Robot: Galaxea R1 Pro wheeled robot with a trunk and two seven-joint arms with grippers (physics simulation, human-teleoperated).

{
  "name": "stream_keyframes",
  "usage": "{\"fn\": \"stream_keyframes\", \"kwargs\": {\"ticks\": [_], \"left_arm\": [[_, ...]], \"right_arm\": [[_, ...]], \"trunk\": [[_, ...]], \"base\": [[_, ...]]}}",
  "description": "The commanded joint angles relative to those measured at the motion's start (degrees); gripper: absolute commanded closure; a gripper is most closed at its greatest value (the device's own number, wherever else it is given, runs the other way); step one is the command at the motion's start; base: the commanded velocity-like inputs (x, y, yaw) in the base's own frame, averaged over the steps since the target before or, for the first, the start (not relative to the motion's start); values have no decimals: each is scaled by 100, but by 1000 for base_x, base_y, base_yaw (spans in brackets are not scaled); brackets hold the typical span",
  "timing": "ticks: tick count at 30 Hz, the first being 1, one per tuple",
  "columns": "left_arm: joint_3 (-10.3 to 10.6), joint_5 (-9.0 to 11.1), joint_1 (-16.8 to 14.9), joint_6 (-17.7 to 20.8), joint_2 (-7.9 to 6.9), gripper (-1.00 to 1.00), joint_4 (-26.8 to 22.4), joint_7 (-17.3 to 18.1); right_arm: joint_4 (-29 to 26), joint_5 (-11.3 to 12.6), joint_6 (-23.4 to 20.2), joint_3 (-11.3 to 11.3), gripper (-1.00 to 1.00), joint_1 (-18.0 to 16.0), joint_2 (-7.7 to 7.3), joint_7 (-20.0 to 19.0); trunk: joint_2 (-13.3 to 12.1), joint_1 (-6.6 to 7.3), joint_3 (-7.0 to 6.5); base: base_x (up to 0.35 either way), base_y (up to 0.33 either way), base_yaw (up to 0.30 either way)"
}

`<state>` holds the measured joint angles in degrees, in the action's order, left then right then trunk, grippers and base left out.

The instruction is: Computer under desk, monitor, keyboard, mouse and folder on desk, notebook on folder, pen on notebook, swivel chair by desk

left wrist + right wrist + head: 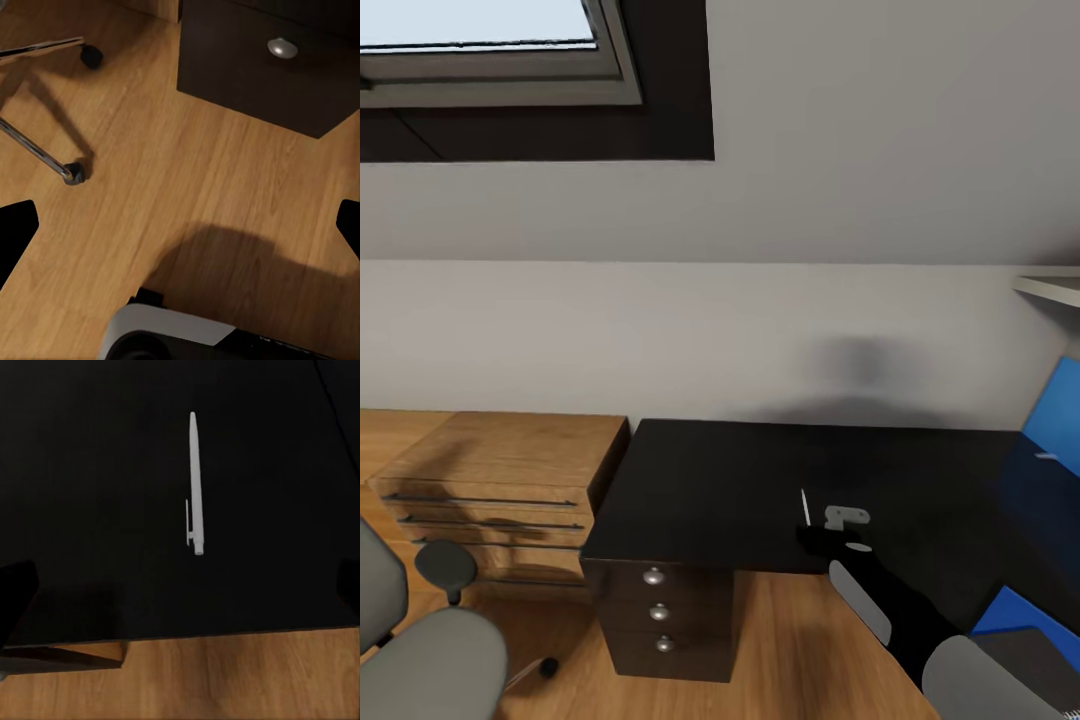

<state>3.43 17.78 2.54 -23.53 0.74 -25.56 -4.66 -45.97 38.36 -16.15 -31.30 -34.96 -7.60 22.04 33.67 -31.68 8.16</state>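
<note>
White pen (804, 506) lies on black desk (740, 480) near front edge, my right gripper (838, 530) just right of it. Right wrist: jaws spread, empty, pen (196, 484) ahead. I fear thin pen rolling floorward. Left wrist: jaws apart over floor (187, 187).

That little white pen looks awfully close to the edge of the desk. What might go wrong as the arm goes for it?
The pen lies flat near the desk front edge, so a nudge from the open right gripper might roll it onto the floor. It is thin and flat, so the fingers may close without catching it.
</note>
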Motion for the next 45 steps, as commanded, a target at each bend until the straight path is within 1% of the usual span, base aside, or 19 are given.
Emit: {"fn": "stream_keyframes", "kwargs": {"ticks": [1, 15, 27, 30, 33, 34, 38, 42, 45], "left_arm": [[36, 15, 1, -11, -3, -100, -10, -50], [32, 15, 1, -9, -10, -100, -10, -52], [28, 15, 1, -5, -12, -100, -10, -51], [27, 15, 1, -3, -12, -100, -10, -52], [27, 15, 1, -3, -8, -100, -10, -55], [27, 15, 1, -3, -8, -100, -10, -55], [27, 15, 1, -2, -5, -100, -10, -63], [27, 17, 1, -3, -5, -100, -10, -73], [23, 20, 1, -2, -9, -100, -10, -76]], "right_arm": [[-8, 40, -17, -33, -100, -8, -8, 51], [18, 38, -35, -34, -100, -8, -1, 54], [62, 40, -80, -38, -100, -9, 4, 52], [70, 42, -201, -36, -100, -10, 7, 49], [76, 46, -463, -27, -100, -10, 20, 51], [76, 46, -463, -27, -100, -10, 20, 51], [78, 48, -709, 13, -100, -20, 40, 56], [88, 48, -966, 100, -100, -85, 57, 61], [156, 49, -1139, 211, -100, -183, 63, 60]], "trunk": [[8, -4, 9], [8, -4, 9], [8, -4, 9], [8, -4, 9], [8, -4, 9], [8, -4, 9], [8, -4, 9], [8, -4, 9], [8, -4, 9]], "base": [[153, 0, 0], [262, 0, 0], [61, 0, 0], [8, 0, 0], [4, 0, 0], [3, 0, 0], [2, 0, 0], [0, 0, 0], [0, 0, 0]]}}
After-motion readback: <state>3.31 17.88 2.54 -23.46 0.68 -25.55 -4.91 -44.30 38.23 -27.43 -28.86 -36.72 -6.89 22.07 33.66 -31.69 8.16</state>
